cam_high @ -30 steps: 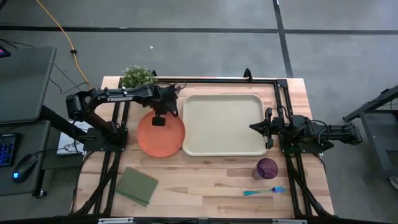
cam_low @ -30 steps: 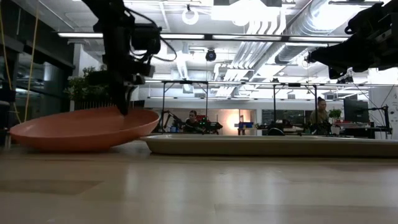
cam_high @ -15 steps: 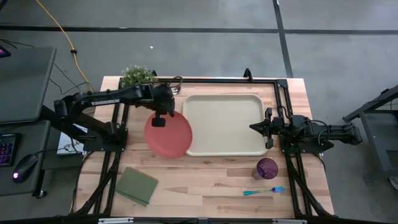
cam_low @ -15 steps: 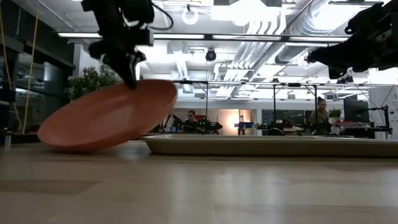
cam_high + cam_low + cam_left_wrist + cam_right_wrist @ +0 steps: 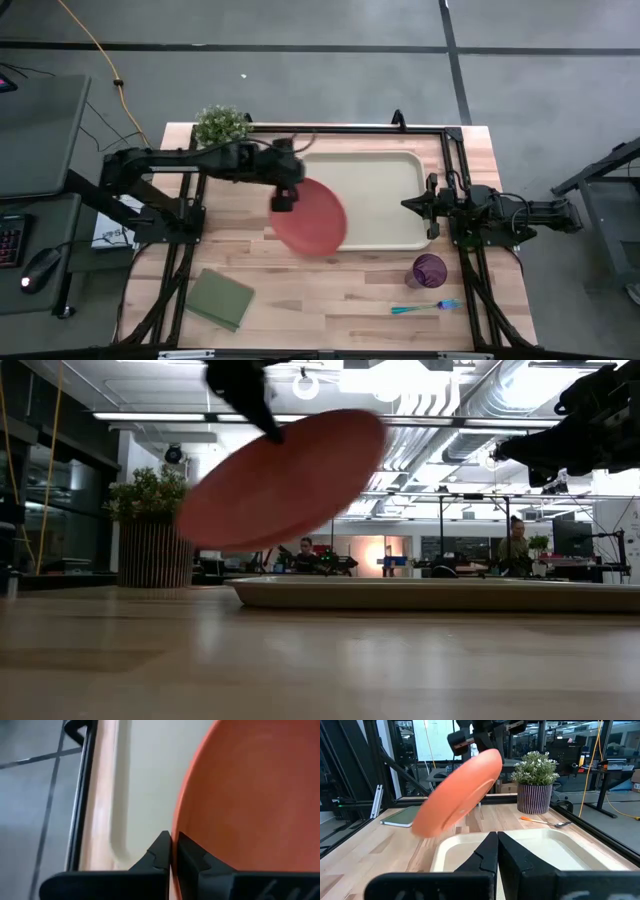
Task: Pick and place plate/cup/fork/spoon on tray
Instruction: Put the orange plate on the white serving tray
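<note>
While the left gripper [image 5: 284, 196] was clamped on the rim of the plate [image 5: 312, 217], the plate hung tilted in the air, clear of the table [image 5: 330, 285]. From above it overlapped the tray's [image 5: 375, 190] left edge and near-left corner. Low view showed the plate [image 5: 283, 478] slanting, high edge toward the tray [image 5: 430, 593], low edge toward the potted plant [image 5: 155, 525]. Left wrist view: both fingers [image 5: 161, 852] pinched on the orange rim [image 5: 240, 795], cream tray surface [image 5: 150, 775] beneath.

Right gripper [image 5: 408, 205] sat shut and empty by the tray's right edge, above the table. Its wrist view looked across the tray [image 5: 540, 842] at the tilted plate [image 5: 457, 792].

Cup [image 5: 429, 270] stood on the table near the tray's near-right corner. Fork [image 5: 425, 308] lay just beyond it toward the table's front edge. Spoon [image 5: 547, 822] lay beside the plant pot [image 5: 535, 795], just off the tray's far-left corner. Green pad [image 5: 220, 298] lay at the table's front left.
</note>
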Motion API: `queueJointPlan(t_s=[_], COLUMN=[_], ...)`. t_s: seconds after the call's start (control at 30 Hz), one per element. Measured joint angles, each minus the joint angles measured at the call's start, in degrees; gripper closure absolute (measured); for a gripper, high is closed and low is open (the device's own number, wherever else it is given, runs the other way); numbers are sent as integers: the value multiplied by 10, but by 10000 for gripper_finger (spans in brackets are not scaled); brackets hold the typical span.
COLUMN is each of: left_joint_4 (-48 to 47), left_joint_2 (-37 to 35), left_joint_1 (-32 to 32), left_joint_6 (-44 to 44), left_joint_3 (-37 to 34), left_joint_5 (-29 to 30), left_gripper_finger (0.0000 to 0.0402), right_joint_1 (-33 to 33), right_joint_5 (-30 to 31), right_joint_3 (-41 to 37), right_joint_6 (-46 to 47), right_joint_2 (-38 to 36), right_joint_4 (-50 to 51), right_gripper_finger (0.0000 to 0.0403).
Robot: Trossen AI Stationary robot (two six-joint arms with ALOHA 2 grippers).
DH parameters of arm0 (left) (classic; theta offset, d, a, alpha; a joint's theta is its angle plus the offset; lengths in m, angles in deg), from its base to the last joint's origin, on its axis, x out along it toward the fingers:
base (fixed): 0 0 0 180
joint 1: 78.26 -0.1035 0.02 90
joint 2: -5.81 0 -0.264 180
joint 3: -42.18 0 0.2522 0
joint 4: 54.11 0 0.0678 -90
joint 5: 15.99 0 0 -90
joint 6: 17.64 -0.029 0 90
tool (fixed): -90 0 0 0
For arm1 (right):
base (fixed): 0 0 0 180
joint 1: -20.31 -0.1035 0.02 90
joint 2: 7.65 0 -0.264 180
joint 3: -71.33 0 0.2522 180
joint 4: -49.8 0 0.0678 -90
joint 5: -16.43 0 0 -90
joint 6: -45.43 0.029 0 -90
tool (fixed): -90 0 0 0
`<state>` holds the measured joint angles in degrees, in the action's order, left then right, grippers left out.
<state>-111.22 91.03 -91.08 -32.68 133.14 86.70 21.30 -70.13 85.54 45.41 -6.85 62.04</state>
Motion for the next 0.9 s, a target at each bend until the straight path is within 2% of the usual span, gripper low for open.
queueJointPlan(t_s=[0.27,0.43,0.57,0.9], left_joint_4=[3,21,21,20], left_joint_2=[199,297,344,397], left_joint_1=[-14,-38,-53,-81], left_joint_6=[29,49,62,76], left_joint_3=[198,292,324,324], left_joint_5=[14,-15,-30,-31], left_gripper_finger=[401,401,401,401], right_joint_1=[0,0,0,0], right_joint_5=[0,0,0,0], right_joint_3=[0,0,0,0], right_joint_6=[0,0,0,0], right_joint_2=[0,0,0,0], right_joint_4=[0,0,0,0], right_gripper_finger=[402,402,402,402])
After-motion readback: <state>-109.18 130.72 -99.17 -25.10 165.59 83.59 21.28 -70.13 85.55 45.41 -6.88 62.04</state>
